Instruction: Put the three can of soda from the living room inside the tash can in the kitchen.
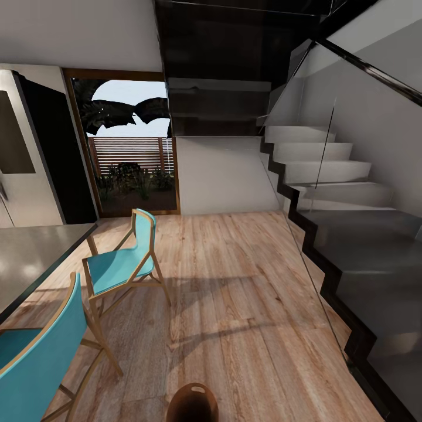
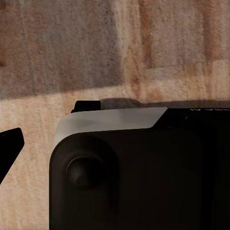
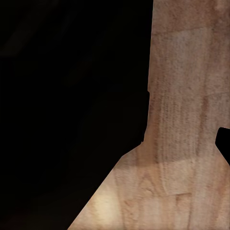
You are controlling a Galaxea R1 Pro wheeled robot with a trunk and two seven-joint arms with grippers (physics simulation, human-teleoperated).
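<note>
**Brown bin on the wood floor, near the blue chairs**

Brown and round, the tash can (image 1: 193, 403) sits on the light wood floor (image 1: 234, 293) at the very bottom of the head view. It stands upright. Its coppery rim has a small slot cut-out near the top, and that slot faces the camera. Part of the bin runs off the bottom edge of the picture.

Two blue chairs with thin wooden legs stand to the left of the bin. The nearer chair (image 1: 35, 351) is close to the bin but not touching it. The farther chair (image 1: 120, 264) stands a bit deeper in the room. Both chairs are pulled up beside a grey table (image 1: 29, 258), which fills the left edge.

Behind the table is a tall silver fridge (image 1: 20, 158). Next to it is a wood-framed glass door (image 1: 132, 152) with plants and a slatted fence outside. On the right, grey stairs (image 1: 328, 170) climb up behind a glass wall. The space under the upper stairs is dark.

In the left wrist view, a big black and grey robot part (image 2: 134, 167) sits over the wood floor. One dark finger tip (image 2: 9, 143) pokes in at the edge. I cannot tell if the left pincer is apart or together.

In the right wrist view, a big black shape (image 3: 67, 105) hides half of the floor. A small dark tip (image 3: 224, 143) shows at the edge. I cannot tell if this pincer is apart or together either.
</note>
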